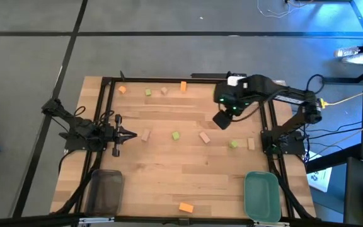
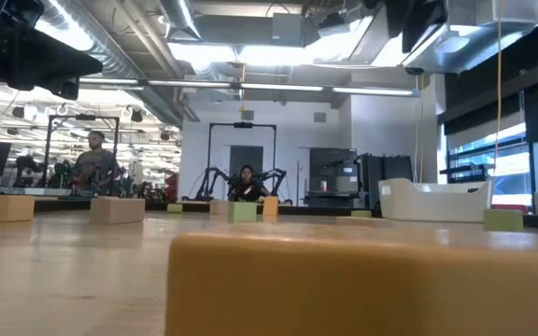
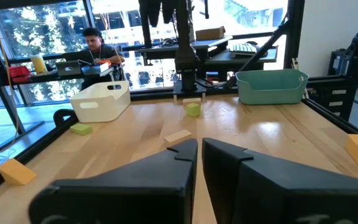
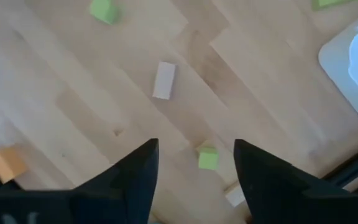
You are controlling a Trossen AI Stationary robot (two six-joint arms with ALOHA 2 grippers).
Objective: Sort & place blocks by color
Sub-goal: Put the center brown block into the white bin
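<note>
Small orange, light green and tan blocks lie scattered on the wooden table (image 1: pixel 169 170). My right gripper (image 1: pixel 222 120) hangs open high over the table's right middle, pointing down. Between its fingers (image 4: pixel 196 168) the right wrist view shows a green block (image 4: pixel 207 158) on the table far below, untouched. A tan block (image 4: pixel 163 79) and another tan block (image 4: pixel 235 195) lie near it. My left gripper (image 1: pixel 128 134) waits shut and level at the table's left side, its fingers (image 3: pixel 199 155) holding nothing.
A grey tray (image 1: pixel 106 189) stands at the near left, a green tray (image 1: pixel 261 195) at the near right, and a white tray (image 4: pixel 353 62) at the far right under my right arm. An orange block (image 1: pixel 186 207) lies at the near edge. People sit beyond the table.
</note>
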